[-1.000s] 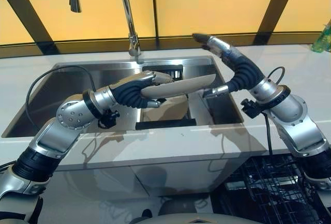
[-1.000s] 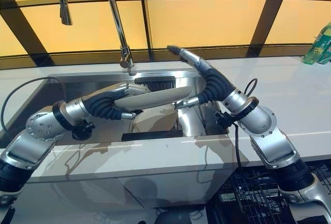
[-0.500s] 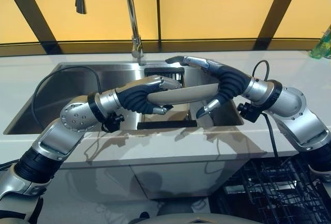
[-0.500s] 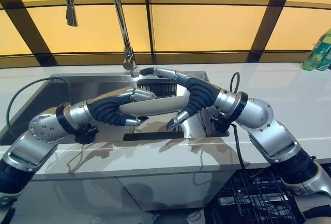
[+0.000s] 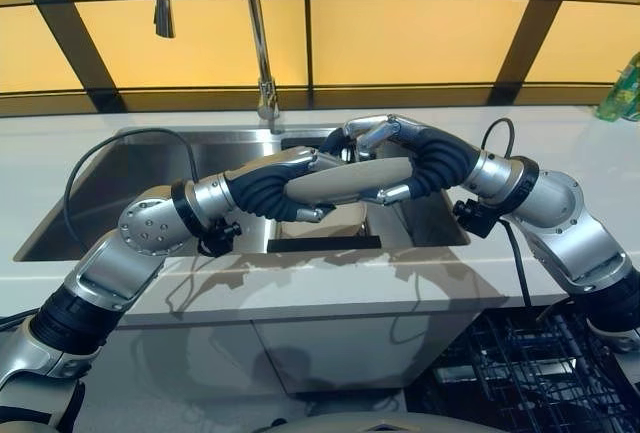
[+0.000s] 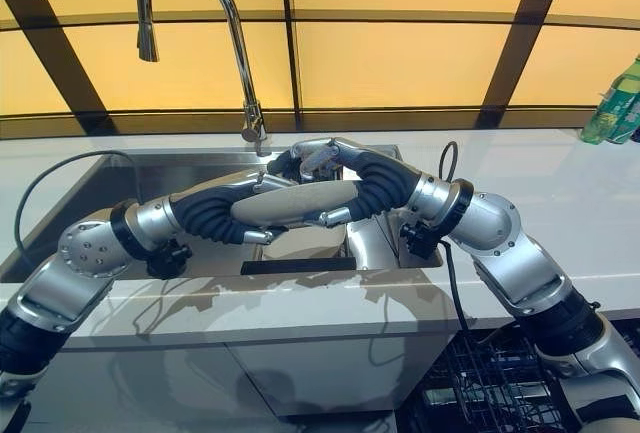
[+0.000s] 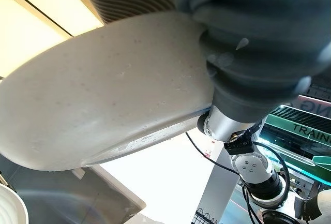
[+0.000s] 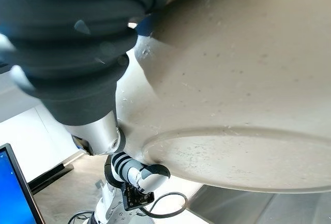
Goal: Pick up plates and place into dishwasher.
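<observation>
A beige plate [image 5: 345,181] hangs level above the steel sink [image 5: 120,183], held from both ends. My left hand [image 5: 285,171] grips its left edge, fingers lying over the top and the thumb underneath. On the right edge my right hand [image 5: 400,148] is curled, with its fingers bent over the rim and its thumb below. The plate's underside [image 7: 103,100] lies close in the left wrist view, and its foot ring [image 8: 248,79] is in the right wrist view.
A tall curved faucet [image 5: 255,33] rises behind the sink. A dark rack [image 5: 320,243] and pale dishes [image 5: 340,221] sit in the basin under the plate. The black wire dishwasher rack [image 5: 530,363] is at the lower right, below the counter. A green bottle [image 5: 620,88] stands far right.
My right hand swung from the back of the sink toward the plate and closed its fingers on the right edge. My left hand kept its hold. The camera tilted slightly.
</observation>
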You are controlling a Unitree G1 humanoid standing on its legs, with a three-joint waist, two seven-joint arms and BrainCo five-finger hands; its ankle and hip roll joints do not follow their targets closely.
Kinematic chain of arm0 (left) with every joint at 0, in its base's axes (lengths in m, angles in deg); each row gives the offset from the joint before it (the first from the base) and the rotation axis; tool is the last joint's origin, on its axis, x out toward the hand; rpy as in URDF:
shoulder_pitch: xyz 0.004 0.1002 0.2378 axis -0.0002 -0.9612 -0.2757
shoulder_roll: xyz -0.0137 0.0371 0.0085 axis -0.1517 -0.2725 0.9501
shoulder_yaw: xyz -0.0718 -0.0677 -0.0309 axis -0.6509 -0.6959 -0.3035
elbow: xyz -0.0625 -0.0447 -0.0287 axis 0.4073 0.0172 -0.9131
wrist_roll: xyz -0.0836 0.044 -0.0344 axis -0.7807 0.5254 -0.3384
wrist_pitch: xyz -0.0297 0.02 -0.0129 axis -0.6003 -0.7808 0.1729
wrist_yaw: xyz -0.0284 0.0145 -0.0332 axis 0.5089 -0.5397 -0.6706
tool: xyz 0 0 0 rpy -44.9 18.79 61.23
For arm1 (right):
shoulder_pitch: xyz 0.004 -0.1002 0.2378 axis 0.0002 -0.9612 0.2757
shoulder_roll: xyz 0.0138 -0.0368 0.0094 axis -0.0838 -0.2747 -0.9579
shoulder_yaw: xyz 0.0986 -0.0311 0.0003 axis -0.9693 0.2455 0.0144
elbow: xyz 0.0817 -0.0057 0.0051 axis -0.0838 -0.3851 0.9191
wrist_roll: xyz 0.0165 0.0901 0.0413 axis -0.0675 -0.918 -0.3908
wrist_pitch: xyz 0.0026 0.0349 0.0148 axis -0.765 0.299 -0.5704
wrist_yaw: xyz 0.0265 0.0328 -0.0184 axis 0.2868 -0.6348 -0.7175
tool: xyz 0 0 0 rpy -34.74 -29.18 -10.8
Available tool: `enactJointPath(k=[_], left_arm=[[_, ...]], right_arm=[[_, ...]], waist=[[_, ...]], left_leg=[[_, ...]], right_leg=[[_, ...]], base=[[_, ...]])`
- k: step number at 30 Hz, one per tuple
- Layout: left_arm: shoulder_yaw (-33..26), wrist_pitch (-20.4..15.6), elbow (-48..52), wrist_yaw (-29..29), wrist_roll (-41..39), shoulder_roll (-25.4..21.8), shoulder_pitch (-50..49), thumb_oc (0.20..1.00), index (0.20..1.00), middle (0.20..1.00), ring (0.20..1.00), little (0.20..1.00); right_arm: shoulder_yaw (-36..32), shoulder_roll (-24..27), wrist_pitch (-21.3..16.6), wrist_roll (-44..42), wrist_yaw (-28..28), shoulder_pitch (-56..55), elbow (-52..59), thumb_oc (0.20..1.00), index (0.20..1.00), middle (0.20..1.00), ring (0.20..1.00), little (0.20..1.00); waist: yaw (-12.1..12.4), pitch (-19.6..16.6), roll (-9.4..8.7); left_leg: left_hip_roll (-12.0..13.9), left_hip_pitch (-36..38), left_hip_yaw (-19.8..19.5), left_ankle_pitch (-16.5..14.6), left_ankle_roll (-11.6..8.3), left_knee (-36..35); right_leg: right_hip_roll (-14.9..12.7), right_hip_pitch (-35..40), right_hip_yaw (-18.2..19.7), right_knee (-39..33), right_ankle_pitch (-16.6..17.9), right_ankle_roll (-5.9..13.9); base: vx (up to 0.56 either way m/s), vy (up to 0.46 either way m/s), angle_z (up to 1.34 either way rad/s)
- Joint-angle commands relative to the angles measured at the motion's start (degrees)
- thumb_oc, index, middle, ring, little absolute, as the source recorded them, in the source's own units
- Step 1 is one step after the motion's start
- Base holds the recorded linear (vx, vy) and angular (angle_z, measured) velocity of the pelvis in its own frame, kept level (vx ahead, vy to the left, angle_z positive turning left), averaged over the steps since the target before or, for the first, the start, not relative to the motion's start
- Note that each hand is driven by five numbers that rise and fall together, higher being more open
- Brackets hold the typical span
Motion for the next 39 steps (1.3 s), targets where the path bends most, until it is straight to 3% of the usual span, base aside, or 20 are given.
enactJointPath(k=[1, 22, 24, 30, 39], left_arm=[[-1.7, -2.3, 0.1, -2.8, -4.0, 4.3, 6.7, 0.2, 0.2, 0.2, 0.2, 0.2], [-8.6, -4.0, 2.1, -2.3, -4.6, 5.1, 1.3, 0.2, 0.2, 0.2, 0.2, 0.2], [-8.6, -3.9, 2.2, -2.8, -4.1, 5.3, 1.3, 0.2, 0.2, 0.2, 0.2, 0.2], [-9.9, -4.0, 2.3, -2.2, -3.8, 6.4, 0.5, 0.2, 0.2, 0.2, 0.2, 0.2], [-10.1, -3.7, 1.8, -2.4, -4.1, 6.1, 1.1, 0.2, 0.2, 0.2, 0.2, 0.2]], right_arm=[[1.7, -3.3, 0.7, 0.3, 1.3, 2.5, 2.2, 0.2, 0.2, 0.2, 0.2, 0.2], [-5.3, -4.3, -0.4, 1.5, 4.1, -4.6, 2.3, 0.2, 0.2, 0.2, 0.2, 0.2], [-5.7, -4.9, -1.0, 1.6, 7.0, -4.8, 1.8, 1.0, 1.0, 1.0, 1.0, 1.0], [-7.7, -7.4, -2.5, 4.7, 9.4, -6.3, 2.1, 1.0, 1.0, 1.0, 1.0, 1.0], [-7.9, -7.1, -2.0, 4.8, 9.8, -6.4, 1.5, 1.0, 1.0, 1.0, 1.0, 1.0]], waist=[[0.8, -1.5, -0.57], [1.2, -1.6, -0.39], [1.1, -1.6, -0.34], [1.1, -1.6, 0.06], [1.1, -1.6, 0.22]], left_leg=[[0.8, 2.0, -1.3, -7.5, 0.46, 0.8], [0.8, 1.8, -2.1, -7.5, 0.4, 0.9], [0.8, 1.8, -2.0, -7.4, 0.35, 0.9], [0.8, 1.6, -2.0, -7.4, 0.32, 1.0], [0.7, 1.6, -2.1, -7.5, 0.23, 1.1]], right_leg=[[-1.6, -3.0, 0.4, 1.1, -0.4, 1.78], [-1.6, -2.8, -0.4, 1.3, -0.7, 1.59], [-1.6, -2.9, -0.4, 1.2, -0.7, 1.55], [-1.5, -3.1, -0.5, 1.2, -0.7, 1.51], [-1.6, -3.1, -0.7, 1.2, -0.7, 1.54]], base=[[0.0, 0.0, 0.0], [0.0, 0.0, 0.0], [0.0, 0.0, 0.0], [0.0, 0.0, 0.0], [0.0, 0.0, 0.0]])
